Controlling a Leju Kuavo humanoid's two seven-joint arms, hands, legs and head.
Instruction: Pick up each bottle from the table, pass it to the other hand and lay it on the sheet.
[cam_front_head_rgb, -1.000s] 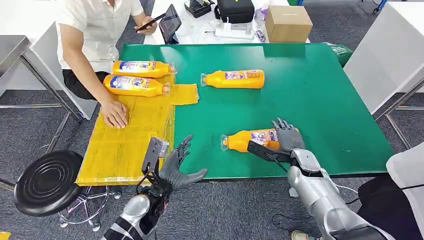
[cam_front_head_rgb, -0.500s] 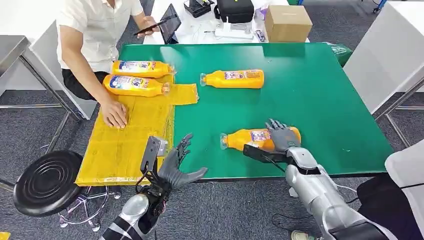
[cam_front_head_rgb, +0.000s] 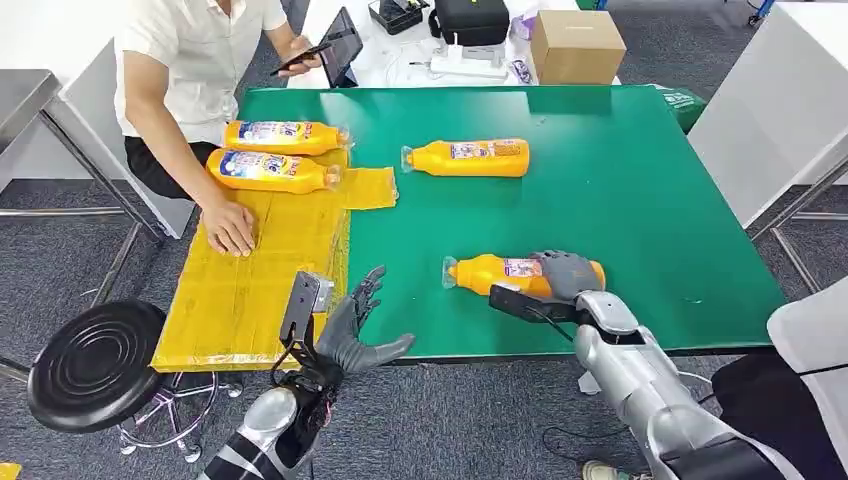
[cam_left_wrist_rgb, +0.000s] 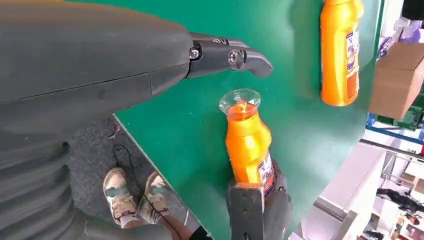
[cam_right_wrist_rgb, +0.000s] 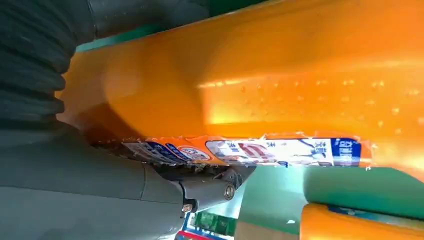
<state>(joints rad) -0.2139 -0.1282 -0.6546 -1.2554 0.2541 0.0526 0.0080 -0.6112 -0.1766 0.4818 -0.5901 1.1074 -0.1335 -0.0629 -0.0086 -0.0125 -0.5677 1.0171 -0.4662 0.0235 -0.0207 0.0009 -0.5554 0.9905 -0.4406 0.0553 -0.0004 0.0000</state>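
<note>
- Right hand (cam_front_head_rgb: 568, 272) wraps its fingers over the near bottle (cam_front_head_rgb: 500, 273), which lies lengthwise across the table (cam_front_head_rgb: 650, 180), cap toward the sheet (cam_front_head_rgb: 250, 290).
- Left hand (cam_front_head_rgb: 360, 325) hovers, fingers apart.

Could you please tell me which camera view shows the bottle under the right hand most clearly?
The head view: the near bottle lies whole on the green table, with the right hand over its base end. The left wrist view shows its cap and body lengthwise; the right wrist view shows just a close orange stretch with label.
</note>
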